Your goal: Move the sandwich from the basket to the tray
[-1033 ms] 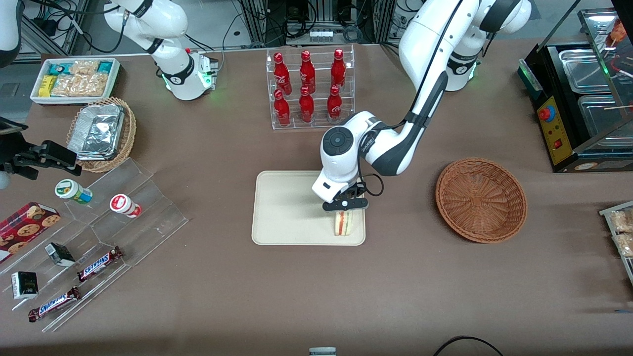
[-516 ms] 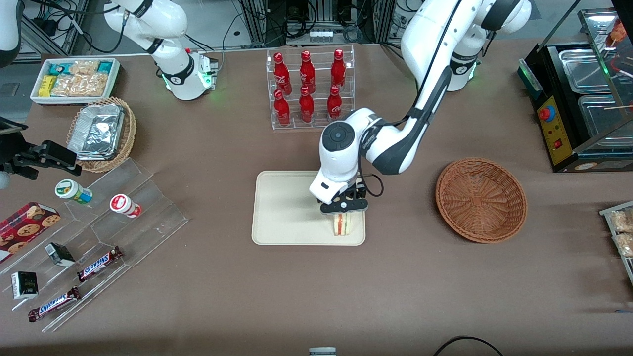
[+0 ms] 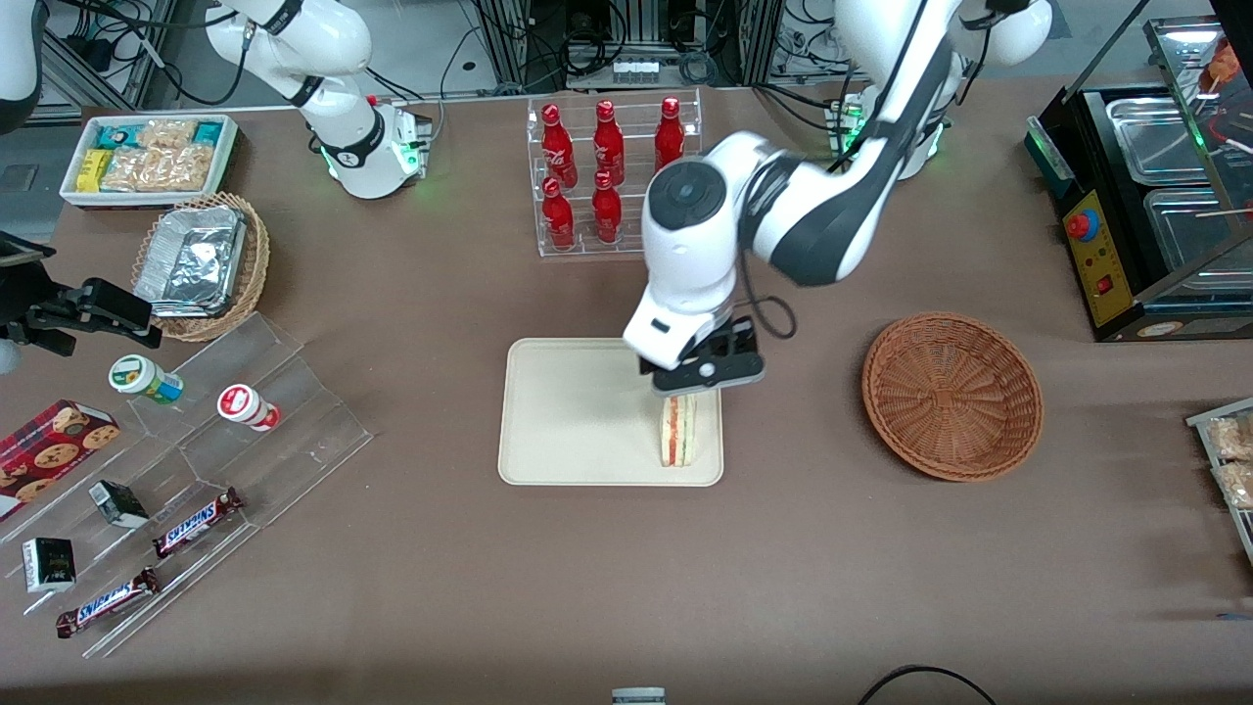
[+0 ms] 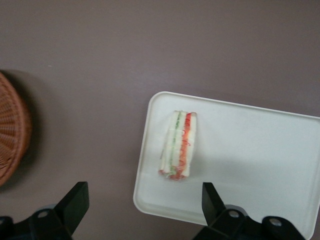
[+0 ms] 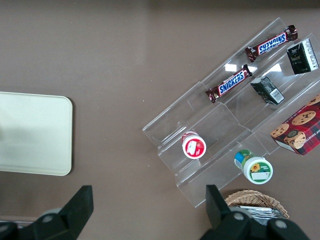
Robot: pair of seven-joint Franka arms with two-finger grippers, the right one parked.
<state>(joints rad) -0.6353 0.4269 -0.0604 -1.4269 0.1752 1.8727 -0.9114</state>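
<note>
The end effector [image 3: 697,384] hangs above the sandwich [image 3: 677,431] with its fingers [image 4: 76,199] spread apart, grasping nothing. The sandwich stands on its edge on the tray [image 3: 573,416], at the end nearest the basket [image 3: 951,395]; its long axis runs toward the front camera.

We note even, bright overhead light — soft shadows on the worktop [image 3: 881,587]; pincer [image 4: 145,212] above the tray [image 4: 260,150], wrist view slightly blurred — basket [image 4: 10,135] edge smeared.
</note>
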